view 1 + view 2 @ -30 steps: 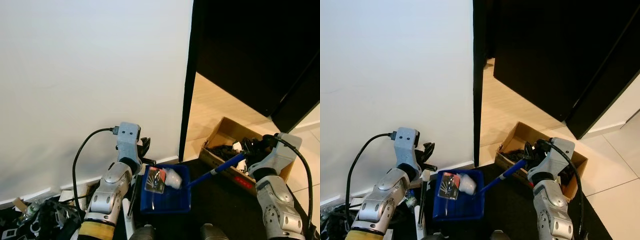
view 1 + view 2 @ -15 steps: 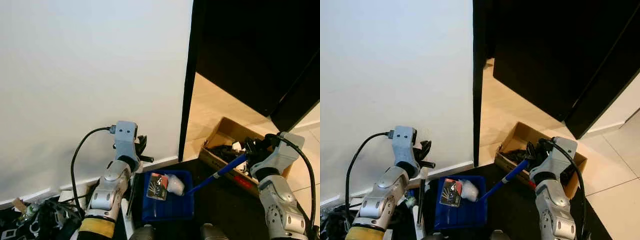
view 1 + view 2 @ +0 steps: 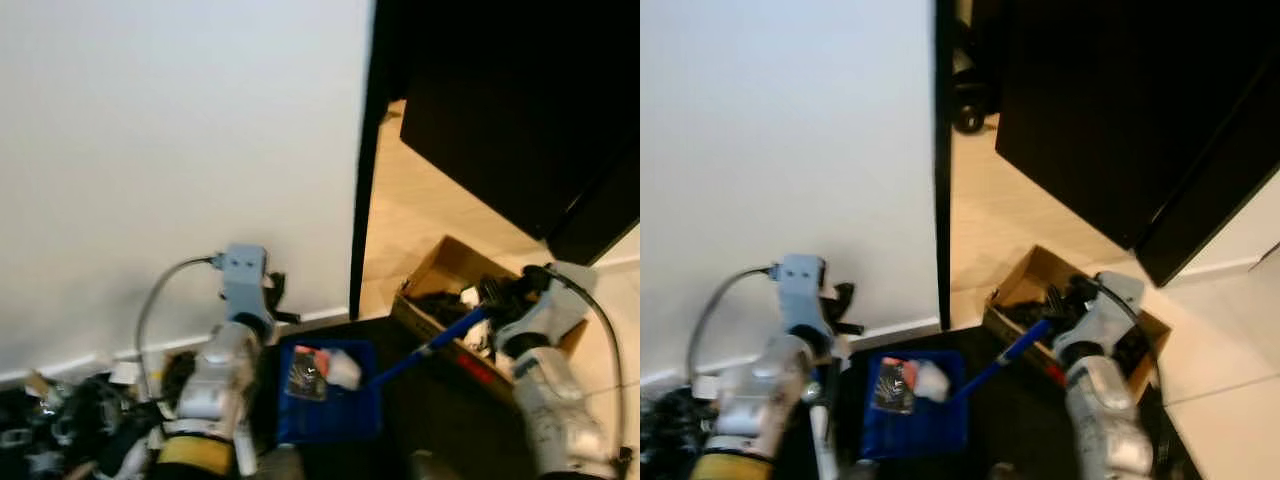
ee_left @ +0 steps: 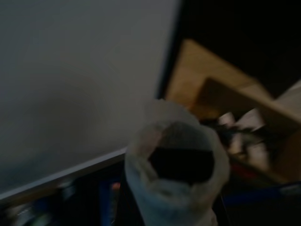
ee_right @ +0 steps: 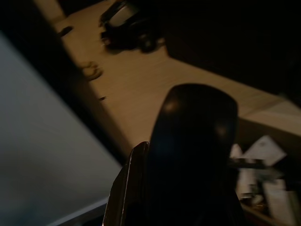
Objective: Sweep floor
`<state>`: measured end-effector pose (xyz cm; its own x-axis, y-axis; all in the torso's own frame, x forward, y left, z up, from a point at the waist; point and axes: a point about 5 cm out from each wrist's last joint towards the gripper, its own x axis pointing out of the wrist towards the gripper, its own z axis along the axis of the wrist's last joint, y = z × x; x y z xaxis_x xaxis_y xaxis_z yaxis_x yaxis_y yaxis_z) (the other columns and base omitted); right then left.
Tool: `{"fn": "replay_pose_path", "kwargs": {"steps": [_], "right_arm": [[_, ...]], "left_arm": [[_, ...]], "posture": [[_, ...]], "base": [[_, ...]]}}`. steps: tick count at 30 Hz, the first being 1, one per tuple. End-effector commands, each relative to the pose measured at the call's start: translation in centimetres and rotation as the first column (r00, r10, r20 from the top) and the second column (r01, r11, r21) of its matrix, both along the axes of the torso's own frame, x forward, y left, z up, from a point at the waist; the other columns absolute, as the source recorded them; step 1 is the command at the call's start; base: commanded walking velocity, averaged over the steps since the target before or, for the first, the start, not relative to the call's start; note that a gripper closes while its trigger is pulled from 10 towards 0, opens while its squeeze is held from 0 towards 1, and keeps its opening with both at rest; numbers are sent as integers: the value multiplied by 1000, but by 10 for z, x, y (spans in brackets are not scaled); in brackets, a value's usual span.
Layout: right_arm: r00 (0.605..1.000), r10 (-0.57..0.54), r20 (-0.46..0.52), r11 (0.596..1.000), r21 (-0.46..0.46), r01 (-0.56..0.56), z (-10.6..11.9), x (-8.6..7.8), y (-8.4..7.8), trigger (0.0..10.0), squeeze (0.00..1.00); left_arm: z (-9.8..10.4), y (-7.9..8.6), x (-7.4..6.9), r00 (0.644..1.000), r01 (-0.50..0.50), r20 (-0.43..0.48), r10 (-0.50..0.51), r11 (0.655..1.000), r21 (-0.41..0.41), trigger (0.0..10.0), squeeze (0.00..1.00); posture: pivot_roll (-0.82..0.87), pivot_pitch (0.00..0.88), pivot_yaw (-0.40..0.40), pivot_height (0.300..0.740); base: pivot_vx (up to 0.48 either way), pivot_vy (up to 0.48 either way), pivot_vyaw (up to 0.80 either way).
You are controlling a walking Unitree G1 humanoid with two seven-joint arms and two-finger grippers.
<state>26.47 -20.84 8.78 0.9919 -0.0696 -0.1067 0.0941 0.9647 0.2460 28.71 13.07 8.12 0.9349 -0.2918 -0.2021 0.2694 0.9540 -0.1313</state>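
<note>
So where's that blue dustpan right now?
The blue dustpan sits low in the head views between the arms, by the white wall's base, left of the cardboard box.

We see a glossy blue plastic dustpan [image 3: 330, 405], a brown cardboard box [image 3: 448, 270] with a matt surface, smooth pale wood flooring [image 3: 420, 215], and a matt white wall [image 3: 170, 150].

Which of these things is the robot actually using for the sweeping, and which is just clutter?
For the job: blue plastic dustpan holding white crumpled litter; blue dustpan handle at the right gripper; left gripper.

Lying about: open cardboard box of dark items; tangled cables by the wall.
</note>
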Motion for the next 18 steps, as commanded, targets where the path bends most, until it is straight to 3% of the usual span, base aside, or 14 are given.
{"fn": "replay_pose_path", "kwargs": {"steps": [1, 14, 18], "right_arm": [[999, 0, 33, 1000, 10, 0, 6, 1, 2, 10000, 0], [1000, 2, 28, 1000, 16, -3, 5, 1, 4, 10000, 0], [1000, 5, 31, 1000, 19, -6, 6, 2, 4, 10000, 0]], "left_arm": [[4, 4, 2, 1000, -10, 24, 10, 1000, 20, 10000, 0], [3, 5, 3, 1000, -13, 23, 12, 1000, 24, 10000, 0], [3, 5, 3, 1000, -12, 20, 12, 1000, 25, 10000, 0]], "posture": [[45, 101, 26, 740], [48, 101, 31, 740], [49, 100, 31, 740]], "base": [[0, -461, 0], [0, -453, 0], [0, -275, 0]]}}
